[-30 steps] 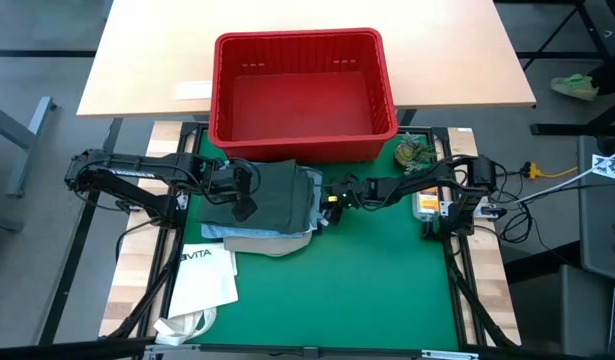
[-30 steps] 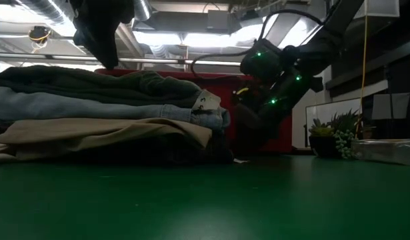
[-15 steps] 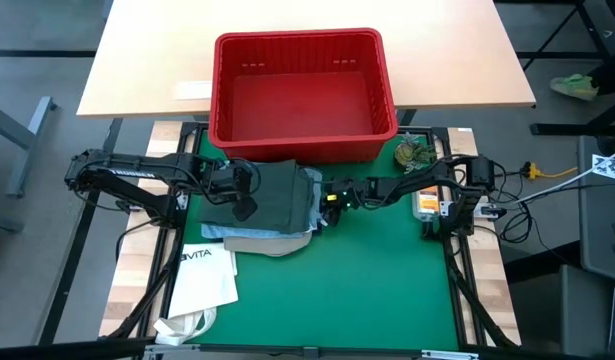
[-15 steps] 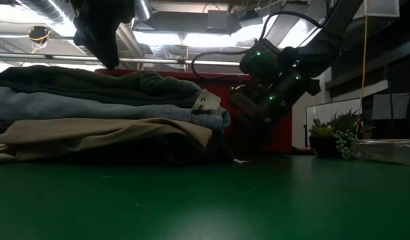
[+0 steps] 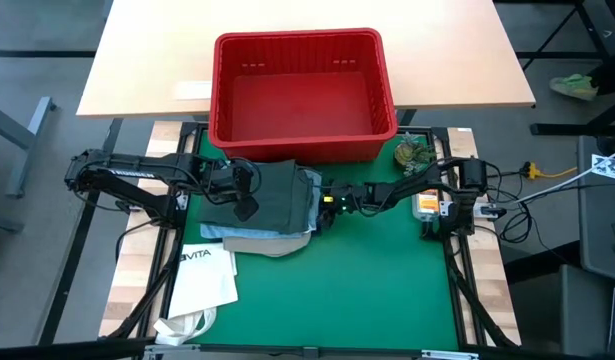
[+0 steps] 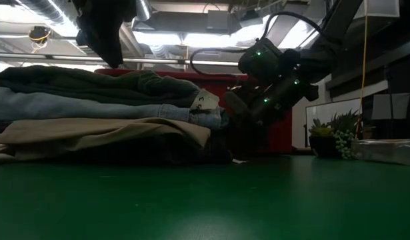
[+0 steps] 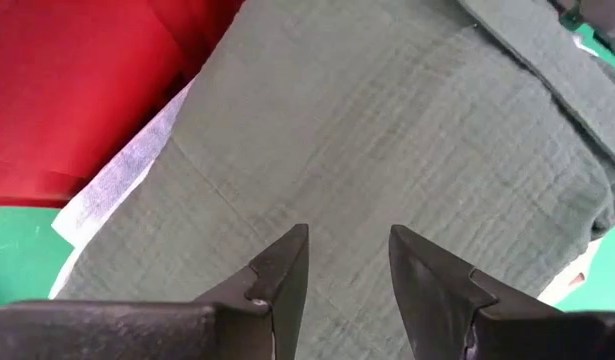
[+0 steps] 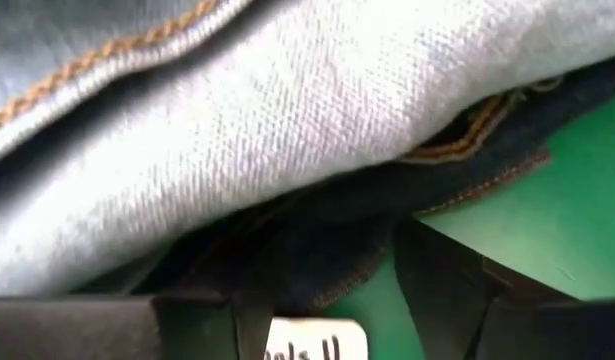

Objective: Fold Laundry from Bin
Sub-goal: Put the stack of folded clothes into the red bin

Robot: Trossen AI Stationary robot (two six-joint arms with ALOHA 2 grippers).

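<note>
A folded stack of laundry (image 5: pixel 272 205) lies on the green mat in front of the red bin (image 5: pixel 297 38). The dark green piece (image 7: pixel 387 130) is on top. Under it come light blue jeans (image 6: pixel 91 107), khaki trousers (image 6: pixel 105 130) and dark navy jeans (image 8: pixel 327 240). A small light blue cloth (image 7: pixel 117 175) peeks out at the stack's left. My left gripper (image 7: pixel 347 235) hangs open, high above the green piece (image 6: pixel 91 80). My right gripper (image 6: pixel 233 110) is open at the stack's right end, slanting down toward it. My right gripper comes at the stack's right end from the table's right, slanting down. An edge of the dark navy jeans (image 8: pixel 337 262) reaches between its open fingers, below the light blue jeans (image 8: pixel 287 130). I cannot tell whether the fingers touch the cloth.
The bin (image 6: pixel 211 75) stands right behind the stack. A white tote bag (image 5: pixel 207 275) lies at the mat's near left. A small plant (image 5: pixel 415 152) and a clear container (image 6: pixel 391 150) stand at the right. The green mat's near half is bare except for the tote bag.
My right gripper has gone toward the table's left and slightly down, up to the stack's right end, tipping and rolling as it went. The stack has kept still.
</note>
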